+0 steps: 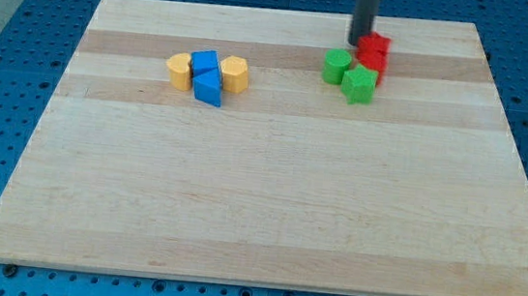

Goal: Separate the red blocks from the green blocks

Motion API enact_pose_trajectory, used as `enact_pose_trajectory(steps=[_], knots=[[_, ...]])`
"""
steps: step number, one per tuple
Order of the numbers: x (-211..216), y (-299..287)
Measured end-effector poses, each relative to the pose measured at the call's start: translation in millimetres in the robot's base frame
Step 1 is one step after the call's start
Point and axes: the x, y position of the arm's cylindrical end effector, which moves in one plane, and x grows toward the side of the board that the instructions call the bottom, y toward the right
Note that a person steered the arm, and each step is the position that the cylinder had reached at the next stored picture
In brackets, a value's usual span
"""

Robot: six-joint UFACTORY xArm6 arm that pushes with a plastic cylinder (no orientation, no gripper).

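Two red blocks sit at the view's upper right: one (375,44) at the top, its shape partly hidden by the rod, and another (371,61) just below it. A round green block (335,65) lies to their left. A green star block (359,83) touches the lower red block from below. My tip (360,43) stands right at the left side of the upper red block, above the round green block.
On the wooden board (262,167), at the upper left, two blue blocks (206,75) sit between two yellow blocks, one on the left (179,69) and one on the right (235,72). Blue perforated table surrounds the board.
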Motion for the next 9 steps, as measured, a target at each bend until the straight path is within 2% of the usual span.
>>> enact_pose_trajectory(steps=[2,4,5,7,9], knots=[[2.6,6.1],[2.4,86.4],[18.3,88.5],[46.3,67.1],[65.2,12.8]])
